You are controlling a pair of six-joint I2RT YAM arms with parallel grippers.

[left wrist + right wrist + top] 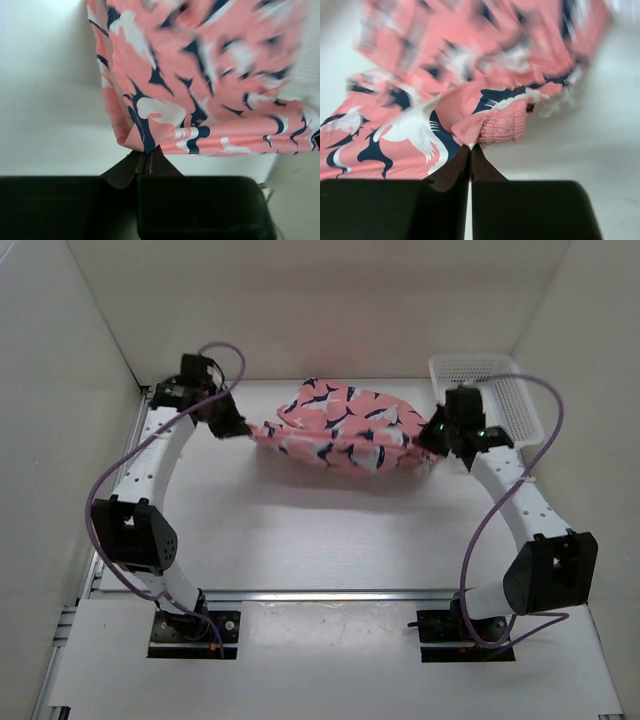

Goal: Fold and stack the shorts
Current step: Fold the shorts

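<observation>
The salmon-pink shorts (342, 427) with navy-and-white prints hang stretched between my two grippers over the far middle of the table. My left gripper (243, 428) is shut on the shorts' left corner, seen in the left wrist view (146, 150), where the cloth (200, 85) hangs above the fingertips. My right gripper (428, 448) is shut on the right end, at the gathered waistband (505, 127), seen in the right wrist view (471, 146). The shorts (420, 125) sag and bunch between the grippers.
A white plastic mesh basket (490, 390) stands at the far right, just behind my right gripper. White walls close in the table on the left, far and right sides. A metal rail (330, 594) runs along the near edge.
</observation>
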